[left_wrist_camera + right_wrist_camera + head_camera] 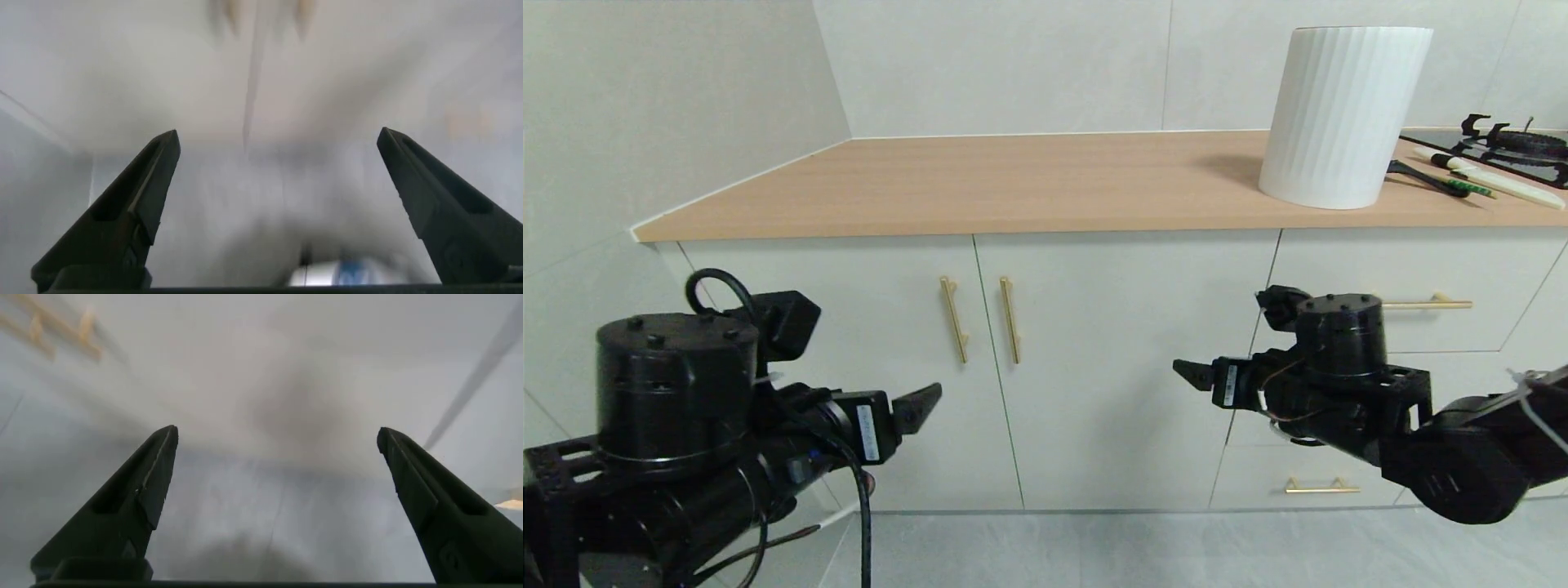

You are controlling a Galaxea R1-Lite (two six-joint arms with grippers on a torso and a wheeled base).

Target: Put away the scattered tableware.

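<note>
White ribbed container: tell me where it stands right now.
In the head view the white ribbed container stands upright on the wooden countertop, on the robot's right, with the scattered utensils lying just to its right.

The left arm (645, 490) sat low, its wrist level, and the left gripper (919, 408) pointed inward toward the right one. The right arm (1462, 465) mirrored it, the right gripper (1188, 374) pointing back toward the left. The two grippers were well apart from each other, and both had their jaws spread wide.
</note>
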